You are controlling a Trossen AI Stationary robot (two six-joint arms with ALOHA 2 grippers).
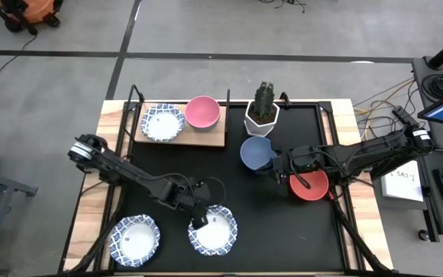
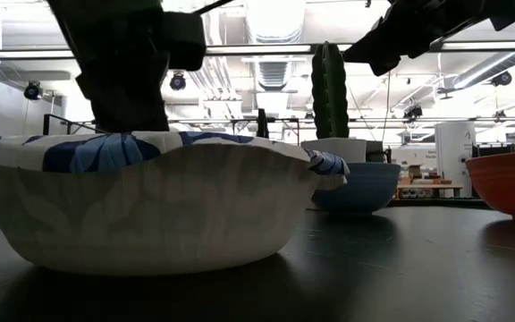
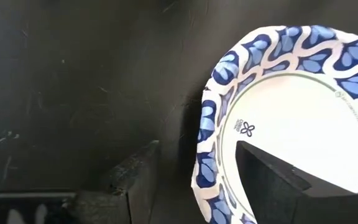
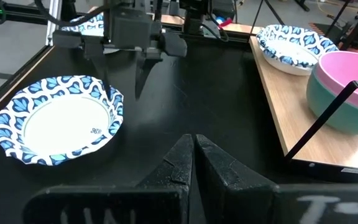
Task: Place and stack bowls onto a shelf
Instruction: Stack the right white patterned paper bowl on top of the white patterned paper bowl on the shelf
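Note:
My left gripper [image 1: 200,218] is open and points down at the near white, blue-rimmed bowl [image 1: 213,230]. One finger [image 3: 272,180] stands inside the bowl. The other finger [image 3: 135,174] stands outside its rim [image 3: 205,124]. A second patterned bowl [image 1: 134,240] rests on the table's near left. The wooden shelf [image 1: 206,137] carries a third patterned bowl [image 1: 162,122]. It also carries a pink bowl [image 1: 202,111], which sits in a green one [image 4: 337,115]. My right gripper [image 1: 278,165] is shut and holds nothing. It hangs between the blue bowl [image 1: 257,153] and the red bowl [image 1: 310,185].
A white pot with a cactus [image 1: 262,114] stands just beyond the blue bowl, to the right of the shelf. The shelf's thin black frame [image 4: 319,121] rises at its corner. Bare black tabletop [image 1: 229,181] lies between the shelf and the near bowls.

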